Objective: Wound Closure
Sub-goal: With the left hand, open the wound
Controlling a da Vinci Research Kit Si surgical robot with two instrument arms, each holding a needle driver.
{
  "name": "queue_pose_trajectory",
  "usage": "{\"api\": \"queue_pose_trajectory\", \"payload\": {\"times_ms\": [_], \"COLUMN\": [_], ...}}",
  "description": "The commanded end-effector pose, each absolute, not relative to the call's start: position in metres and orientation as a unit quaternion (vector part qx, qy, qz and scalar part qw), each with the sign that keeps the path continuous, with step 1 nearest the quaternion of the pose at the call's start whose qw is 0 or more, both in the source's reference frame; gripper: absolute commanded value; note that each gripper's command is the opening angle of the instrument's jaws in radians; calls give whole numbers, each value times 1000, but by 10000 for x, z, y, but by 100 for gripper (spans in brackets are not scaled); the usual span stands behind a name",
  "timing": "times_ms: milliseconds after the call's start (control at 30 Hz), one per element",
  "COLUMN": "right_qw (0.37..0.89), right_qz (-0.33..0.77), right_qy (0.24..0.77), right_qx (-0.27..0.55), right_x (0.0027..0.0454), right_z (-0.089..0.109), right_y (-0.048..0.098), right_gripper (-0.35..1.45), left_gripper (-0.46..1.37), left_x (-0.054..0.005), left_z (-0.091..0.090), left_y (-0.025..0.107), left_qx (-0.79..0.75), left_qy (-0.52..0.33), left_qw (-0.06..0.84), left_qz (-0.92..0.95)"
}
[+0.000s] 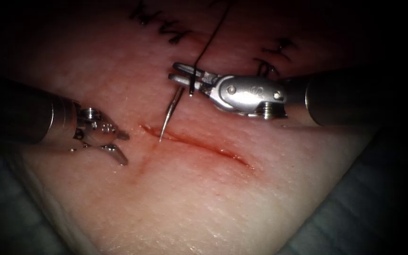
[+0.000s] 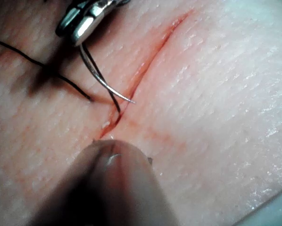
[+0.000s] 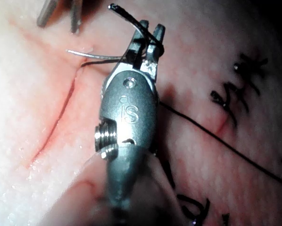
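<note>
My right tool (image 1: 173, 71) is shut on the curved needle (image 1: 171, 111) near its tail end, where the black thread (image 1: 211, 38) joins and runs off toward the back. The needle hangs down from the jaws. Its tip rests at the left end of the red cut (image 1: 199, 146), not visibly buried in the tissue (image 1: 190, 203). The left wrist view has the needle (image 2: 103, 80) arcing from the right tool (image 2: 84, 23) to the cut (image 2: 150, 61). My left tool (image 1: 124, 149) lies left of the cut with its jaws open and nothing in them.
Dark stitches (image 1: 166, 26) and more (image 1: 275, 56) cross the tissue behind the cut. Thread (image 3: 216, 141) trails over the tissue behind the right tool (image 3: 150, 28). The tissue's edge falls away to a dark cloth (image 1: 378, 198) at the right.
</note>
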State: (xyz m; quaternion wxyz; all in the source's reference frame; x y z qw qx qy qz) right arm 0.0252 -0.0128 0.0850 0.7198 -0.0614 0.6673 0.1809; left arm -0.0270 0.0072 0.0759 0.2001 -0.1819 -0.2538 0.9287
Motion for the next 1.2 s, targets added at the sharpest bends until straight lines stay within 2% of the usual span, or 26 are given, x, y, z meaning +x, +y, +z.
{"api": "queue_pose_trajectory", "payload": {"times_ms": [33, 367, 567, 833, 900, 967, 1033, 1067, 1200], "right_qw": [719, 719, 718, 718, 718, 717, 718, 718, 717], "right_qz": [183, 179, 180, 180, 178, 178, 176, 176, 176], "right_qy": [667, 668, 669, 669, 669, 670, 670, 670, 670], "right_qx": [-63, -67, -67, -66, -67, -67, -69, -68, -71], "right_x": [251, 249, 246, 244, 243, 242, 241, 241, 238], "right_z": [848, 843, 843, 841, 840, 839, 838, 837, 833], "right_y": [-129, -131, -130, -128, -128, -128, -128, -128, -128], "right_gripper": [-35, -35, -35, -35, -35, -35, -35, -35, -35], "left_gripper": [31, 30, 20, 21, 14, -12, -30, -35, -35], "left_x": [-270, -271, -275, -281, -283, -285, -288, -290, -296], "left_z": [758, 754, 743, 731, 729, 728, 728, 729, 734], "left_y": [72, 76, 83, 96, 101, 104, 108, 110, 113], "left_qx": [-182, -182, -186, -220, -224, -233, -245, -254, -275], "left_qy": [-255, -259, -263, -251, -246, -240, -234, -227, -226], "left_qw": [200, 201, 206, 215, 216, 209, 206, 205, 201], "left_qz": [928, 927, 924, 918, 918, 919, 918, 918, 913]}}
